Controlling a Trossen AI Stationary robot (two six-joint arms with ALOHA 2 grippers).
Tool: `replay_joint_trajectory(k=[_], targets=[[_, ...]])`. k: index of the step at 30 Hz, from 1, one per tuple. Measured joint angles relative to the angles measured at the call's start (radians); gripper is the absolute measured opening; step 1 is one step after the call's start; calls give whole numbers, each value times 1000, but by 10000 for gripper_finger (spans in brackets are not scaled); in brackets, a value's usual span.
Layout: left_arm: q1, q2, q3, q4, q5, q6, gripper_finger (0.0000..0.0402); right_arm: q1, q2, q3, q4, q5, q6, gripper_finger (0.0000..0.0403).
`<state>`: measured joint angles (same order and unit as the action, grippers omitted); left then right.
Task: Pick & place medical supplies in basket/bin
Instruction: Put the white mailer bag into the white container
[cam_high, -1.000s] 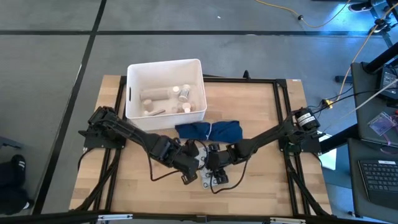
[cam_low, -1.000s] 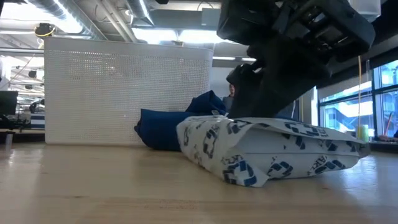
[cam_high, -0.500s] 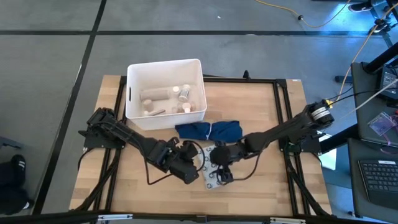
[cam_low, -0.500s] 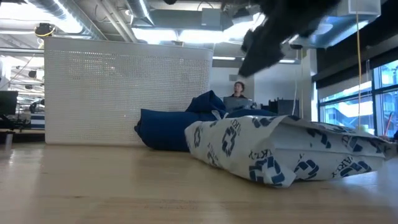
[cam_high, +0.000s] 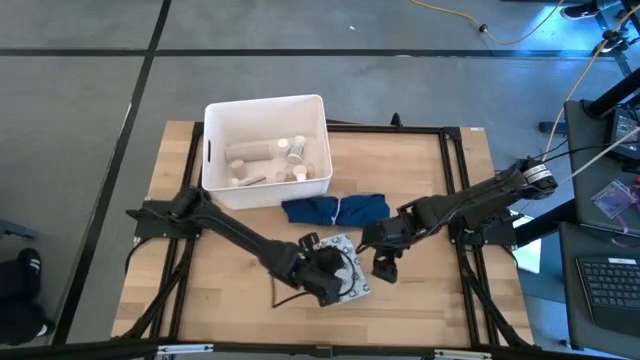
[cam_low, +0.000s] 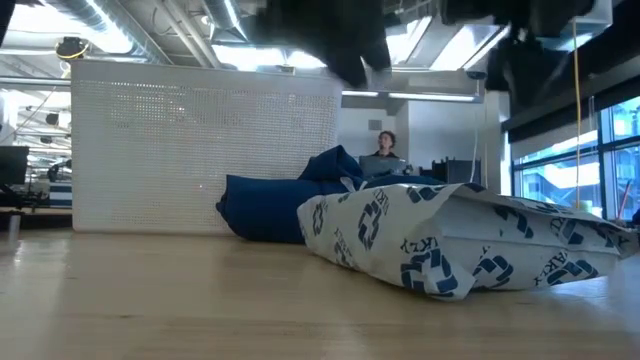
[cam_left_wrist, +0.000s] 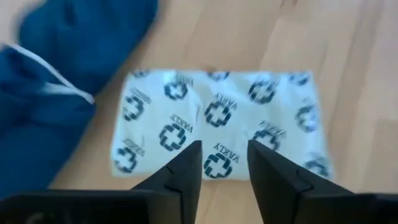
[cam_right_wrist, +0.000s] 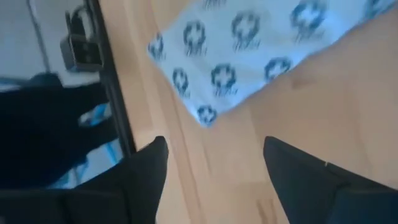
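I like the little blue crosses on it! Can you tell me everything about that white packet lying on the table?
The white packet is a soft, puffy pouch, plastic or paper by its look, printed all over with blue crosses and small lettering. It lies flat on the wooden table, rectangular from above, slightly crumpled, near the front edge beside the blue cloth. The left gripper hovers well above it, fingers slightly apart, apparently not gripping it. The right gripper is off to one side, open.
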<state>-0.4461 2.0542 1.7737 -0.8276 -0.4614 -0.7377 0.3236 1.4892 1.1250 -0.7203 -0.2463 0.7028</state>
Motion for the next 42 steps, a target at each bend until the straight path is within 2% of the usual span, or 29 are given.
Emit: replay_joint_trajectory(k=[4,8,15,19,22,27,35,42], targets=[[15,56,-2,4,33,-16,95,-14,-1,-113,113,-96,25,264],[21,82,-1,17,64,-16,66,-35,-1,-285,346,-130,122,264],[21,97,0,8,98,-20,30,-61,-7,-510,729,-97,351,264],[16,105,0,11,114,-27,20,-61,-7,-581,902,-11,478,264],[16,127,1,12,142,-37,16,-61,-7,-602,946,52,542,264],[12,168,3,18,185,-50,16,-58,-3,-603,951,114,546,264],[7,183,4,22,187,-61,8,-58,30,-603,968,148,556,264],[7,185,3,13,202,-61,2,-58,159,-603,1153,146,578,264]])
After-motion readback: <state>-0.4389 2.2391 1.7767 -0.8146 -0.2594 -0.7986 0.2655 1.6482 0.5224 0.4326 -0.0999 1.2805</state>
